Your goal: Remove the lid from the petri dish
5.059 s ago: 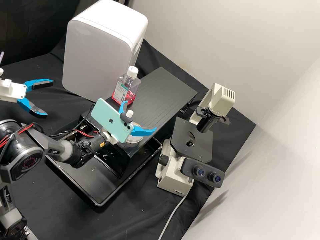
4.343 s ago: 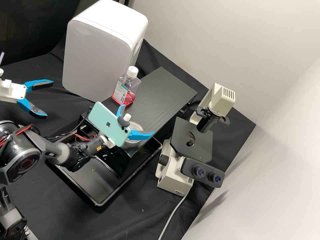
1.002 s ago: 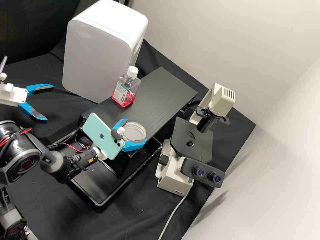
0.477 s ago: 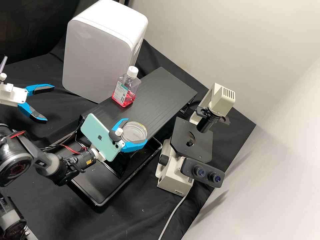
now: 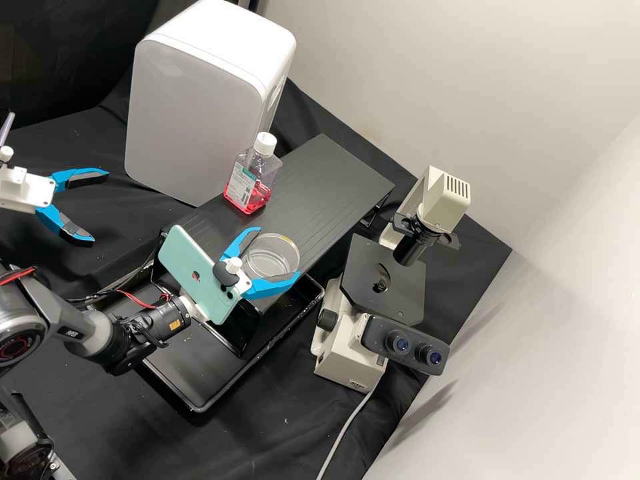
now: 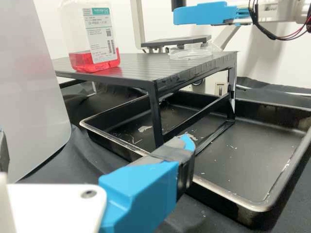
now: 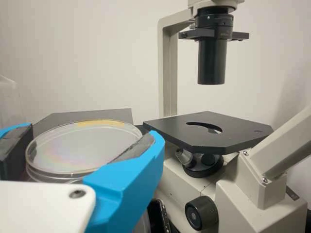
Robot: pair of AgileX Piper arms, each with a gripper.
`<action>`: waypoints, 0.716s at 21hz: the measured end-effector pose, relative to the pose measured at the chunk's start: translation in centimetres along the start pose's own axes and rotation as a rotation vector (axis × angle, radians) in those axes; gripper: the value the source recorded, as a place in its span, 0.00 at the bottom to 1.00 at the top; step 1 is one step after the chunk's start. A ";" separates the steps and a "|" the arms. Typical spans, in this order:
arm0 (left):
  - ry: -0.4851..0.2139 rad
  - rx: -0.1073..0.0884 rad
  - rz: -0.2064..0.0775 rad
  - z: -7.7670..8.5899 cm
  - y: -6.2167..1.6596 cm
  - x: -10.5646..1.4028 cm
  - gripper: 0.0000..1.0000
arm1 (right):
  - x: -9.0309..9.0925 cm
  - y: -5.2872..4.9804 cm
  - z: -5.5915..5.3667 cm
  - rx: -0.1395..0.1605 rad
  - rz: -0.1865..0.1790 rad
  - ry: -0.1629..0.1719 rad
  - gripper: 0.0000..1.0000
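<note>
A: Quick rundown, near to far?

B: Nearest is the black tray [image 5: 190,373], w/ the rack [image 5: 320,180] standing in it. At the rack's front edge the right gripper [image 5: 277,252] is clamped on the lid [image 7: 82,145], grey pads [image 7: 131,151] on opposite sides of its rim.

A: Lid off yet?

B: Looks just raised. In the left wrist view a clear dish half, prob. the petri dish base [image 6: 190,52], lies flat on the rack w/ the blue finger above it. Gap btwn the two is hard to judge.

A: Handling?

B: Thin clear plastic, so v. light, stiff and slick, and it prob. cracks if squeezed hard. Loose fit, no twist needed. Hold by the rim only, gentle pinch, keep it level so it can't slide out.

A: Rest?

B: A microscope [image 5: 380,293] sits just beside the rack. The left gripper [image 5: 93,205] is well off to the side, fingers spread, holding nothing. Farther back there's a flask [image 5: 248,180] of red liquid on the rack, then a white box [image 5: 200,93].
</note>
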 end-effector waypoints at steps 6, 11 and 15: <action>0.000 0.000 0.000 0.0 0.00 0.0 1.00 | 0.0 -0.4 -0.4 0.003 -0.018 0.015 0.00; 0.000 0.000 0.000 0.0 0.00 0.0 1.00 | -0.3 -2.5 -2.2 -0.001 -0.094 0.082 0.00; 0.000 0.000 0.000 0.0 0.00 0.0 1.00 | -0.6 -3.8 -3.3 -0.037 -0.146 0.132 0.00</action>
